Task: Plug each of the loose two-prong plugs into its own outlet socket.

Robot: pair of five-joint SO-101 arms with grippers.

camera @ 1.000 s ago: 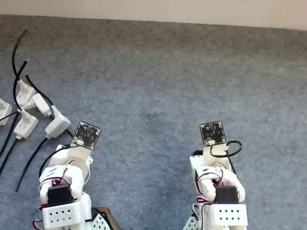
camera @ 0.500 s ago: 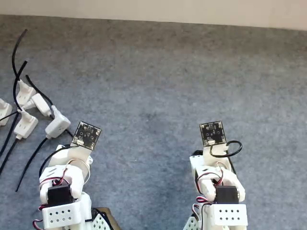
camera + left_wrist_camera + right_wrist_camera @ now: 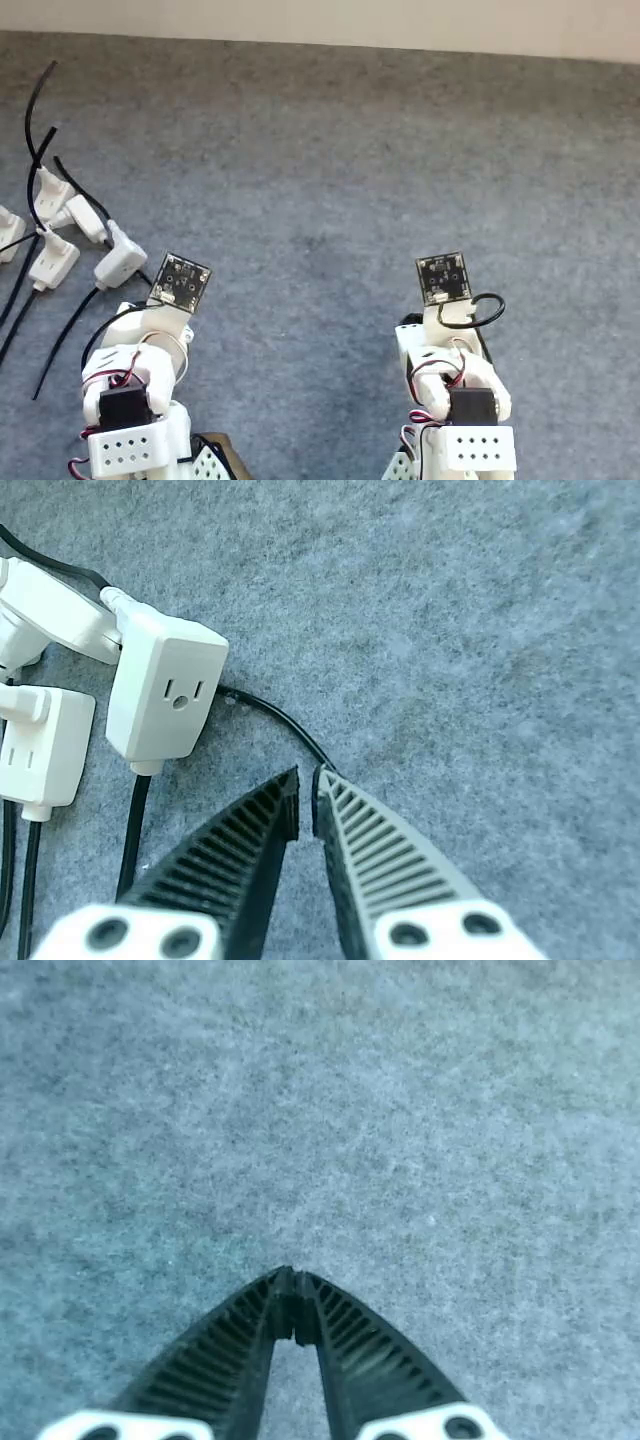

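Observation:
Several white socket blocks and plugs on black cords lie in a cluster at the table's left edge. The nearest socket block (image 3: 122, 256) (image 3: 165, 695) shows its face with slots. A second white block (image 3: 52, 262) (image 3: 45, 745) lies beside it, and a third white piece (image 3: 50, 610) touches the first. My left gripper (image 3: 305, 780) is shut and holds nothing. It hovers just short of the nearest block, over its black cord (image 3: 280, 720). My right gripper (image 3: 292, 1282) is shut and holds nothing, over bare grey felt far from the cluster.
Grey felt (image 3: 350, 170) covers the whole table. Black cords (image 3: 40, 120) trail off the left edge. The left arm (image 3: 135, 380) and the right arm (image 3: 450, 390) sit at the near edge, with open felt between and beyond them.

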